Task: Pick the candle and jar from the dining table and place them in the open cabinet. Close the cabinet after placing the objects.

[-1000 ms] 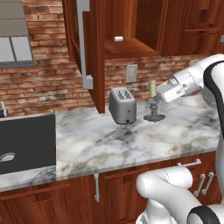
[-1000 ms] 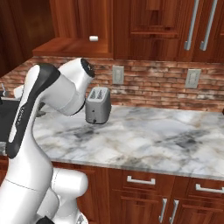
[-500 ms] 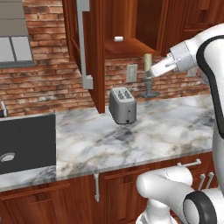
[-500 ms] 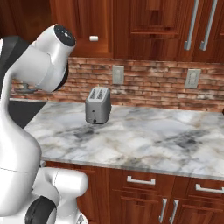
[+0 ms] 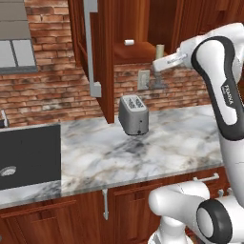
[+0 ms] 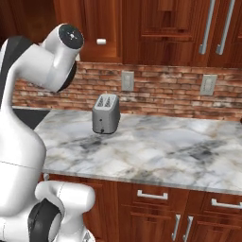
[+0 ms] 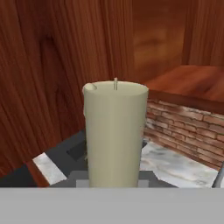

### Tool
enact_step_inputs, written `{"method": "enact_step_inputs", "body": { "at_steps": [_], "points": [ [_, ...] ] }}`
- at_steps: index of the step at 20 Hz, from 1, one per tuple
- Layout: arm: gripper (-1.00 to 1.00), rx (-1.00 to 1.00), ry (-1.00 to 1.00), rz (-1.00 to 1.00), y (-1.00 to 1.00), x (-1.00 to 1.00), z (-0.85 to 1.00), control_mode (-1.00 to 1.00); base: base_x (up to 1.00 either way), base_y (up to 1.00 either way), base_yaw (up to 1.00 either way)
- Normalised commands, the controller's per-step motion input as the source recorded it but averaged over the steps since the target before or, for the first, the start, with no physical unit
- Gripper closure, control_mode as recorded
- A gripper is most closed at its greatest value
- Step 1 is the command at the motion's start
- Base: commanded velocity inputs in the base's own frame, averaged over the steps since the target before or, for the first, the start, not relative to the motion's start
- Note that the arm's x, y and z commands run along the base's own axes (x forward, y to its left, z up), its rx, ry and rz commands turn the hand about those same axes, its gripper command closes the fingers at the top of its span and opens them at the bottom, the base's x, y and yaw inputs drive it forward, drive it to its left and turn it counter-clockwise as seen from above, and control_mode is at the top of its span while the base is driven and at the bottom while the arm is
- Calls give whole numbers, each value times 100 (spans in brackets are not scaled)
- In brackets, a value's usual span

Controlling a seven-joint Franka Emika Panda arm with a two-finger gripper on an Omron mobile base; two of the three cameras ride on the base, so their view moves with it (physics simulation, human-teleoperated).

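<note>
My gripper (image 5: 160, 63) is shut on the candle (image 5: 160, 50), a short cream stick in a dark candlestick. It holds the candle upright in the air, at the front right edge of the open cabinet's (image 5: 101, 57) lower shelf (image 5: 135, 51). In the hand view the candle (image 7: 114, 131) stands close in the middle, with the wooden cabinet wall behind it and the shelf (image 7: 192, 85) to the right. The jar and the dining table are out of view.
A silver toaster (image 5: 133, 114) stands on the marble worktop (image 5: 143, 152) below the cabinet, and it appears too in the right base view (image 6: 106, 113). A small white object (image 5: 128, 42) lies on the shelf. A black sink (image 5: 28, 155) is at left. Closed wall cabinets with long handles (image 6: 210, 26) hang at right.
The arm has lifted the candle from just above the worktop up to the height of the cabinet shelf and a little to the left. The grip has stayed the same.
</note>
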Motion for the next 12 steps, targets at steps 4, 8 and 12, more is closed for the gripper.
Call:
{"method": "enact_step_inputs", "body": {
  "at_steps": [4,8,12],
  "points": [
    [100,6,-43,-20,0,42,2,-100,0,0,0],
    [100,10,-27,-10,-12,3,34,-100,0,0,0],
    [100,4,0,-5,-14,18,41,-100,0,0,0]
  ]
}}
